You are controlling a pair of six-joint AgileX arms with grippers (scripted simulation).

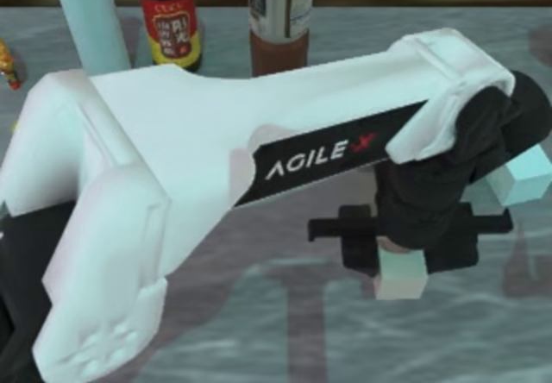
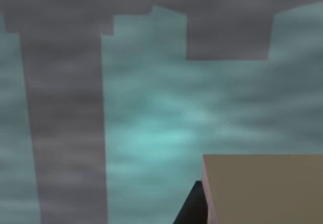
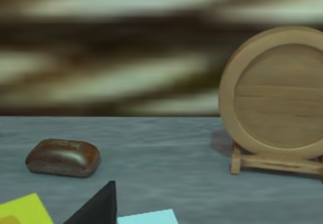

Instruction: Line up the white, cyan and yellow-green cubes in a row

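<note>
Glossy white shell and matte black joints make up the left arm [image 1: 216, 167], which reaches across the grey-teal marbled table [image 1: 259, 331] from the top view's left. Behind it along the far edge stand a pale blue cylinder [image 1: 90, 21], a dark sauce bottle [image 1: 170, 16] with a red and yellow label, and a metal-topped brown jar [image 1: 279, 16]. The left gripper [image 1: 404, 249] hangs over the white cube [image 1: 401, 275], a small plain matte block right of centre; whether its claws are apart or closed on the cube I cannot tell. The cyan cube [image 1: 524, 176], equally matte, peeks out just right of the black wrist.

The left wrist view adds only the cube's flat beige-white face [image 2: 262, 188] against the table, with a dark sliver beside it. The right wrist view alone shows a rounded glossy brown lump [image 3: 63, 157], a round wooden disc on a stand [image 3: 275, 95], a yellow corner [image 3: 22, 211], a cyan edge and one black finger [image 3: 98, 206]; the right gripper's state cannot be told.
</note>
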